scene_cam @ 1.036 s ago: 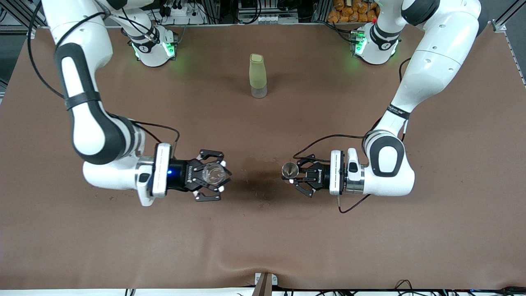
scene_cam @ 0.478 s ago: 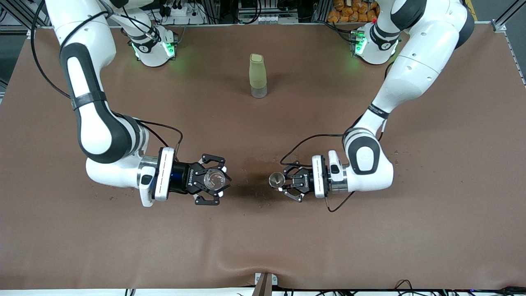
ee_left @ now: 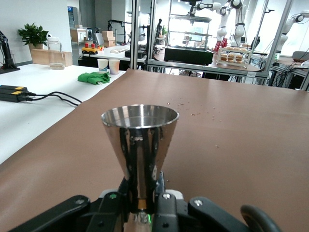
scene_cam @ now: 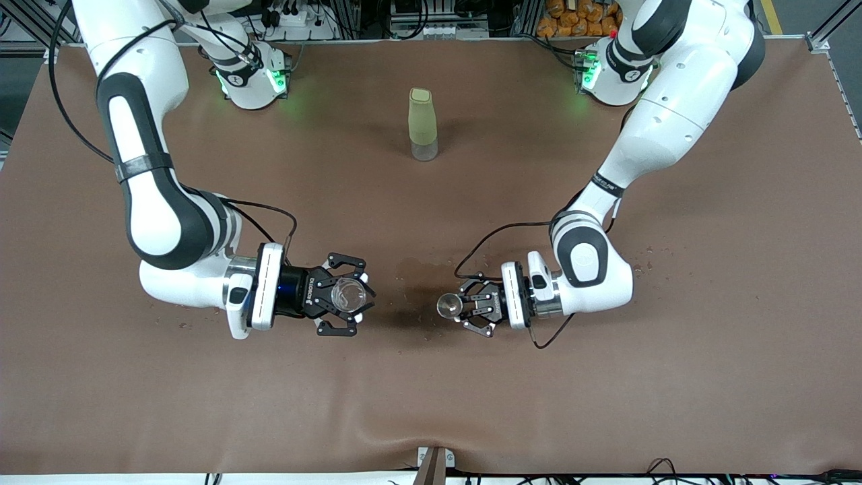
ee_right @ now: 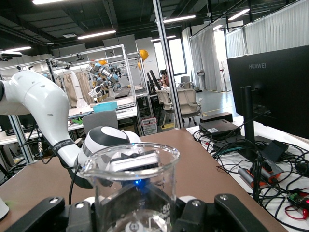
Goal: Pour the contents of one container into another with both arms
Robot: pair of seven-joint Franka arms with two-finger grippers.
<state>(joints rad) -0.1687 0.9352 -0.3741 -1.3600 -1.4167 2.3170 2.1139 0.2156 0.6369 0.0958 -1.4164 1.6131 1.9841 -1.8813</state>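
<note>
Brown table, bottle upright, nearer the bases. Nearer the camera than bottle: right gripper clamping cup, left gripper clamping jigger, both upright, well apart. Grasps done; approach, pour pending.

This is a robotics lab. Two white arms stand bolted at a brown-covered table. Past the left gripper rise metal-framed bays holding more robot arms; past the right gripper stand a monitor, cables and what seem to be office chairs.
</note>
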